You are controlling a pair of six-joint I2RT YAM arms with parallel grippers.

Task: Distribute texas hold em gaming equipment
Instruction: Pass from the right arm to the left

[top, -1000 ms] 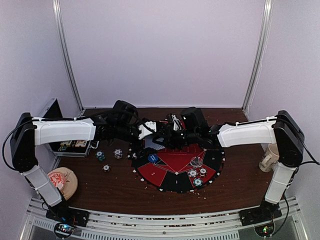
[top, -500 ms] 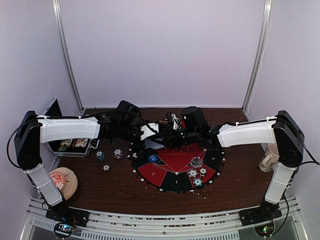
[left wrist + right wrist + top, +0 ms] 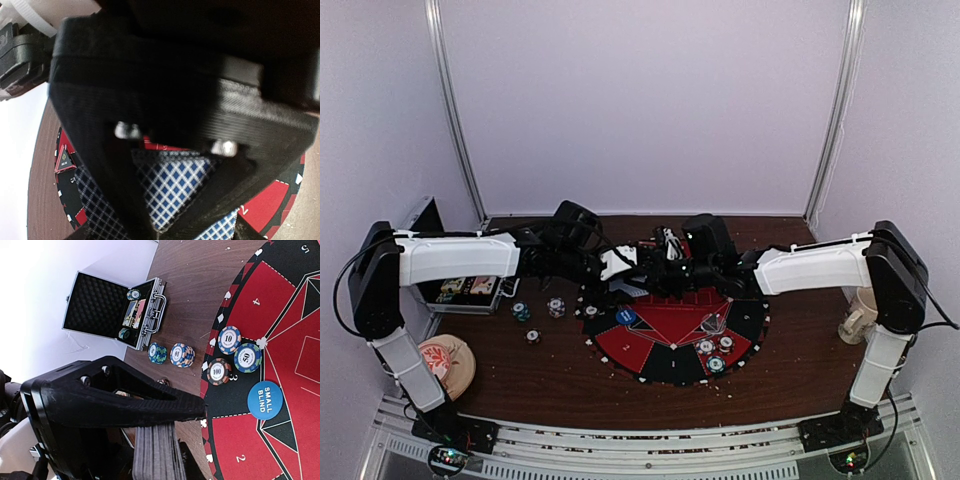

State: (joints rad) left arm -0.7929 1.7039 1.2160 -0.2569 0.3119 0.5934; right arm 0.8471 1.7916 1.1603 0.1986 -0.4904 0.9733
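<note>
A round red-and-black mat (image 3: 660, 322) with numbered wedges lies on the dark wooden table (image 3: 560, 385), right of centre. An open metal case (image 3: 107, 302) with a foam-lined lid sits near the table's left edge. A tan round thing with a red leaf print (image 3: 445, 362), perhaps a cap, lies at the front-left corner, and a pale mug (image 3: 858, 316) stands at the right edge.

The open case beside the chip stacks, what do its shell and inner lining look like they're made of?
The case looks like metal, probably aluminium: silvery ribbed edges and handle. Its foam lining is matte black, dimpled like egg-crate padding.
</note>
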